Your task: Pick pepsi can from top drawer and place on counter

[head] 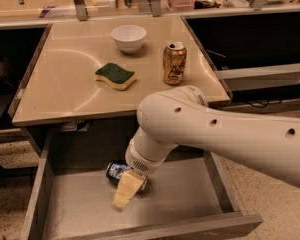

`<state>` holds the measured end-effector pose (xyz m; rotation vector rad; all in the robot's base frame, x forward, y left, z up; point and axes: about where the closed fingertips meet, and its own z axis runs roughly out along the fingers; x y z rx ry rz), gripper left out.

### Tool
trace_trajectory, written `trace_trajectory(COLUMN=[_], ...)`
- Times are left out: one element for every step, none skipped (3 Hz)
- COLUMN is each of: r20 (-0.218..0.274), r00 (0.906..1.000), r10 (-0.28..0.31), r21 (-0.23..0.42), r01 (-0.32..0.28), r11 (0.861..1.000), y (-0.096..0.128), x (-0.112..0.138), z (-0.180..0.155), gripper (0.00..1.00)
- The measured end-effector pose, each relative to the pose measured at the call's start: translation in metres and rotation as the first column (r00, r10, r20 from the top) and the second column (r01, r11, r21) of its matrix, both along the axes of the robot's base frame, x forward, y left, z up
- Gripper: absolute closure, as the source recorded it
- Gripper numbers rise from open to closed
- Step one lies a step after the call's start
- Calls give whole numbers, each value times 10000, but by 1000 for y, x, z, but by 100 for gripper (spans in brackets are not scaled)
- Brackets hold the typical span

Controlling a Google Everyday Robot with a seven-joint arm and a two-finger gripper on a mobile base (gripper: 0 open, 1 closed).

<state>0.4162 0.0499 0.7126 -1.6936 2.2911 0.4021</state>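
Note:
The pepsi can, blue with white markings, lies on its side on the grey floor of the open top drawer, near the back. My gripper reaches down into the drawer and sits right over the can's right end, hiding part of it. The can rests on the drawer floor. The beige counter is above and behind the drawer. My white arm comes in from the right, across the counter's front corner.
On the counter stand a white bowl, a green and yellow sponge and a gold can. The drawer's low front wall is near me. Dark open bays flank the counter on both sides.

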Motion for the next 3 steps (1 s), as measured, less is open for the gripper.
trace_trajectory(r20=[80, 83, 26], r00=[9887, 9770, 9701], r10=[-1497, -2132, -2425], r21=[296, 358, 276], r01=[1494, 2127, 2423], r11=[9883, 9765, 9698], y=[-8, -9, -3], x=[19, 30, 36], z=[-42, -61, -78], gripper=[0, 0, 0])
